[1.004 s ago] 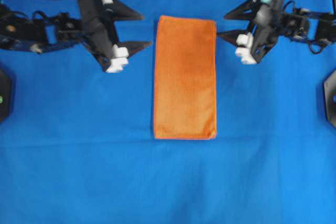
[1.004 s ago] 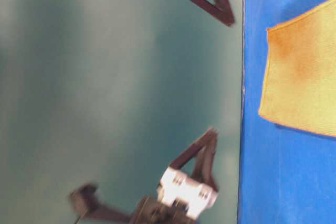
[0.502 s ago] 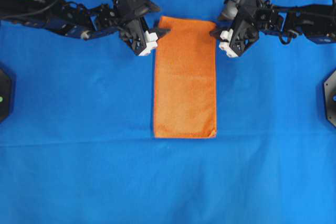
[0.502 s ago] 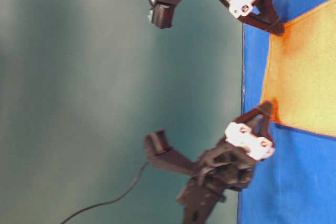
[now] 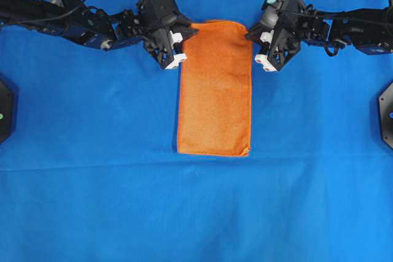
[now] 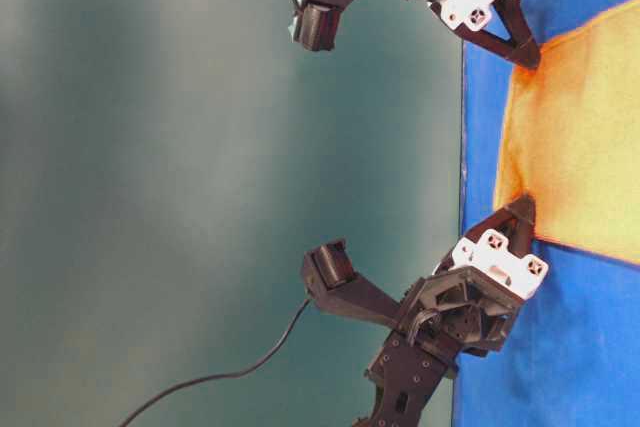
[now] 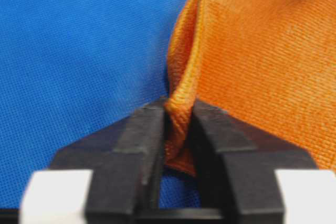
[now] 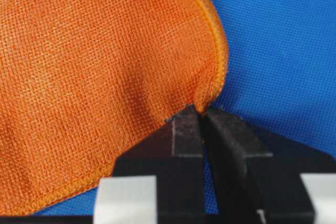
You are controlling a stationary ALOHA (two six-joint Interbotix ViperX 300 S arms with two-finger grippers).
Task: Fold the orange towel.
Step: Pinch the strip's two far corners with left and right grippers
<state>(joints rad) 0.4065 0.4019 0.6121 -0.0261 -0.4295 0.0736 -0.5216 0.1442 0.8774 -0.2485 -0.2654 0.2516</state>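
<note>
So the orange towel [image 5: 215, 87] is lying on the blue cloth [image 5: 196, 213] as a long rectangle, looks like it's already been folded once. Both claws are at its far corners: the left gripper [image 5: 183, 36] is pinched shut on the far-left corner and the right gripper [image 5: 253, 35] on the far-right one. My read is this is the grasp step for a second fold. The next move probably needs both arms lifting together and carrying that edge evenly to the near edge so it lands square.

The overhead view only shows the grippers at the corners. The wrist views actually show fabric clamped between the fingers [image 7: 147, 140], and the left wrist one shows the hem bunched up.
</note>
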